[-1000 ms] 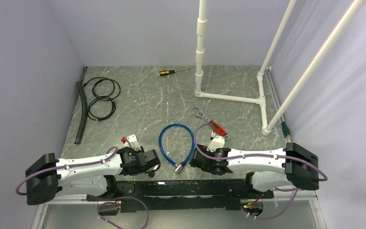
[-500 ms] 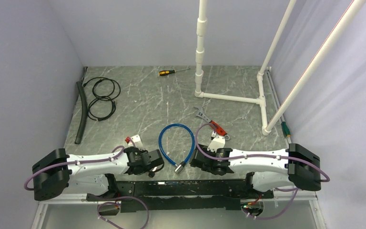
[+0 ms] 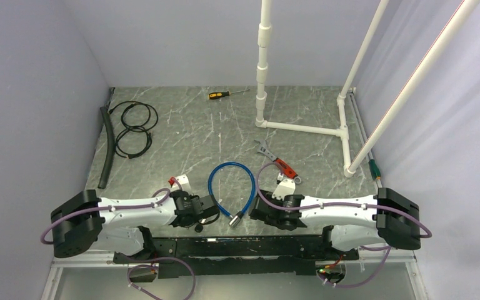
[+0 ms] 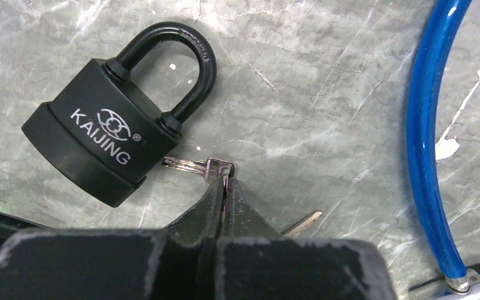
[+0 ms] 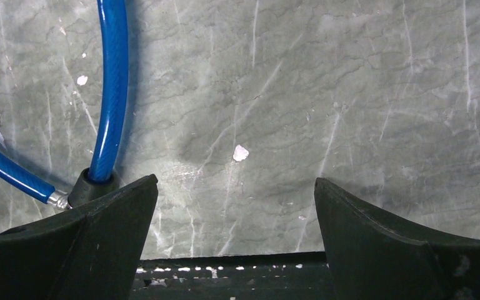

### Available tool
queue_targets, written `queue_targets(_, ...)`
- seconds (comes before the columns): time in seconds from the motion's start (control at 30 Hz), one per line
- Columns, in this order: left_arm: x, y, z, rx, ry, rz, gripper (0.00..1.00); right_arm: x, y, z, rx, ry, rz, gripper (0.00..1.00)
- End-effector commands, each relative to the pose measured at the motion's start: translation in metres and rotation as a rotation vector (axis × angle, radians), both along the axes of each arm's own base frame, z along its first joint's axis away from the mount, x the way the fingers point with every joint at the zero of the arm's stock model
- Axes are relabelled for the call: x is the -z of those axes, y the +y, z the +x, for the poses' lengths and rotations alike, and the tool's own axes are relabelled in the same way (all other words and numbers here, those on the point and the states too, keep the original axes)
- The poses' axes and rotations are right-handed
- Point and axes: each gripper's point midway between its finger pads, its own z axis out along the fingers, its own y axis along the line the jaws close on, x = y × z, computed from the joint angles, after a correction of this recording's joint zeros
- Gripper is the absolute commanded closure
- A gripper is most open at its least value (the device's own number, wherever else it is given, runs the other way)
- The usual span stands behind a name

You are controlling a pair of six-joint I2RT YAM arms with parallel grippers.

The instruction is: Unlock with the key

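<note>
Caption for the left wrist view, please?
Left tool shut on key ring beside black padlock, blue cable at right.

1. I read the padlock (image 4: 109,147), left of my left gripper (image 4: 225,182), as matte black with white KAIJING lettering and emblem.
2. Silvery key (image 4: 187,165) at that gripper's tips.
3. Bright blue cable (image 4: 425,156) to its right, silver collar.
4. Grey-green marbled table (image 5: 325,94) beneath, white veins.
5. Left gripper and right gripper (image 5: 235,181): black, edges scuffed pale.
</note>
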Motion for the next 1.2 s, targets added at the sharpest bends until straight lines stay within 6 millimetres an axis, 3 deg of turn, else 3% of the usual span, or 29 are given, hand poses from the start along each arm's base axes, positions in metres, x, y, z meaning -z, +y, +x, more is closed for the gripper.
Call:
queue_targets(0.0, 0.005, -0.013, -0.002, 0.034, 0.009, -0.072, 1.00, -0.003, 0.001, 0.002, -0.011, -0.030, 0.031, 0.02)
queue_targets(0.4, -0.044, -0.015, -0.003, 0.047, -0.063, -0.244, 1.00, -0.036, 0.026, 0.010, -0.176, -0.155, 0.198, 0.02)
queue_targets(0.67, -0.072, -0.023, -0.003, 0.054, -0.093, -0.353, 1.00, -0.086, 0.061, 0.005, -0.422, -0.336, 0.454, 0.02)
queue_targets(0.8, -0.086, -0.034, -0.002, 0.064, -0.107, -0.440, 1.00, -0.124, 0.082, -0.006, -0.600, -0.479, 0.596, 0.03)
queue_targets(0.9, -0.097, -0.040, -0.002, 0.059, -0.113, -0.489, 1.00, -0.143, 0.091, -0.008, -0.692, -0.572, 0.611, 0.05)
queue_targets(1.17, -0.122, -0.061, -0.004, 0.011, -0.095, -0.642, 1.00, -0.159, 0.118, -0.013, -0.843, -0.736, 0.586, 0.16)
